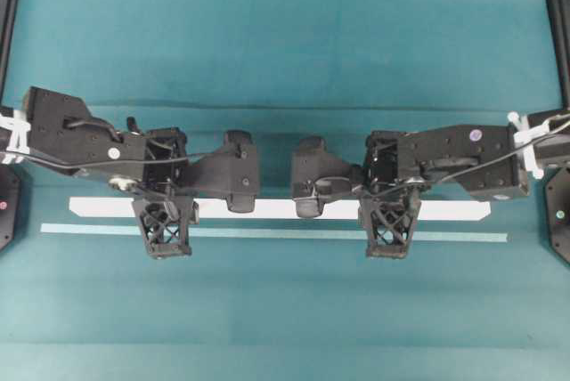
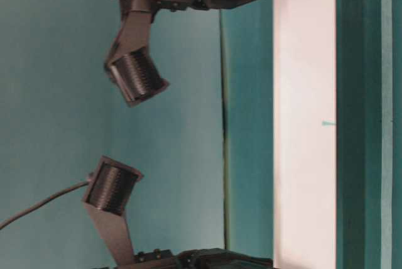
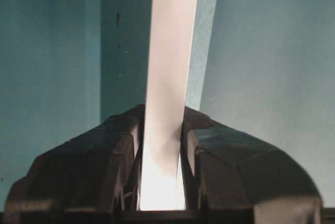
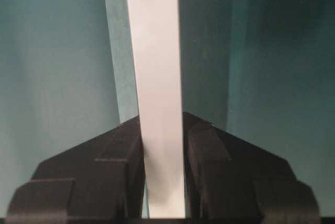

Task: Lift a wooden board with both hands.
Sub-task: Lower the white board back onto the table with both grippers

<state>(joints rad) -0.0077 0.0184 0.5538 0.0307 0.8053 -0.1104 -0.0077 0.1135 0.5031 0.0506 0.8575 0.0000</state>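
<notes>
Two black robot arms hold a long white wooden board (image 1: pixel 285 209) level above the teal table (image 1: pixel 285 310) — the left gripper (image 1: pixel 166 225) clamped on it near one end, the right gripper (image 1: pixel 389 225) near the other. A pale teal tape strip (image 1: pixel 267 232) runs parallel, just beside the board.

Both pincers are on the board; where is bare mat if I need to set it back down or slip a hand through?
Free: the teal mat beyond the arms, and the stretch nearer than the pale tape strip. Crowded: the middle band, where the left pincer and right pincer grip the long white wooden board.
</notes>
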